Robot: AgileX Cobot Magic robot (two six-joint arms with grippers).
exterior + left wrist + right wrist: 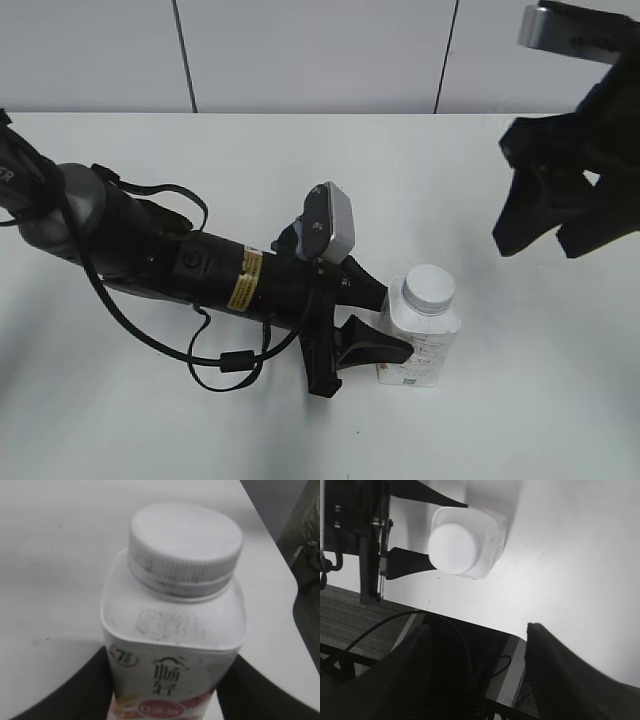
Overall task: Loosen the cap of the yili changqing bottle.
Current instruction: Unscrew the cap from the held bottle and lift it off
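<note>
The yili changqing bottle [420, 348] stands upright on the white table, white with a squarish body and a red mark low on its label. Its white ribbed cap [428, 288] sits on the neck. My left gripper [395, 325] is shut on the bottle's body, one black finger on each side. The left wrist view shows the bottle [170, 630], the cap [185, 540] and the left gripper's fingers [170, 695] pressed against both sides. My right gripper [540, 240] hangs open and empty, high up and to the right of the bottle. The right wrist view looks down past the open fingers [477, 627] at the cap [454, 547] and bottle [490, 540].
The white table [300, 150] ends at a grey wall behind. The left arm with its loose black cables [225, 360] lies low across the table's left half. The table's front edge and dark floor show in the right wrist view [470, 630].
</note>
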